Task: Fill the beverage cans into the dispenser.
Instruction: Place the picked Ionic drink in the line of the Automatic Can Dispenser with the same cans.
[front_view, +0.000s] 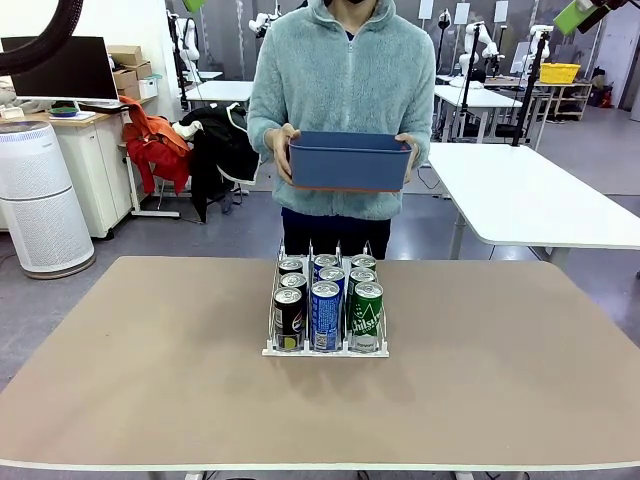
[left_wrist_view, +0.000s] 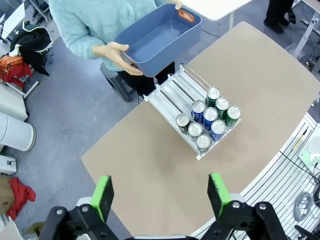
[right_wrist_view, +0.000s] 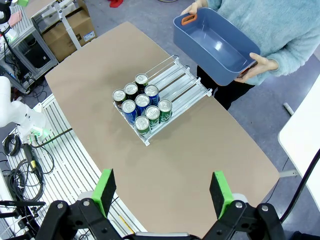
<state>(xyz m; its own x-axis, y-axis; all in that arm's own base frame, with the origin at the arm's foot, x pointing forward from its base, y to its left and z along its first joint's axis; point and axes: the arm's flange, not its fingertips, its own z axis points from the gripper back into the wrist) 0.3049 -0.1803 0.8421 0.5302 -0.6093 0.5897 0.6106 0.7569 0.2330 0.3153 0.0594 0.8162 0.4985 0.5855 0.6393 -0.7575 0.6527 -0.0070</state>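
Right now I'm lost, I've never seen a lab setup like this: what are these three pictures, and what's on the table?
They show one moment from three cameras. One looks across a tan rectangular table at a person in a light fleece, who holds an empty blue rectangular plastic tub in both hands. The other two sit on the wrists of two robot arms and look down from high above. The green-padded prongs at their bottom edge are each arm's tool: the left tool and the right tool, both open and holding nothing. On the table stands a small clear-and-white three-lane rack with nine slim drink cans in it: black, blue and green.
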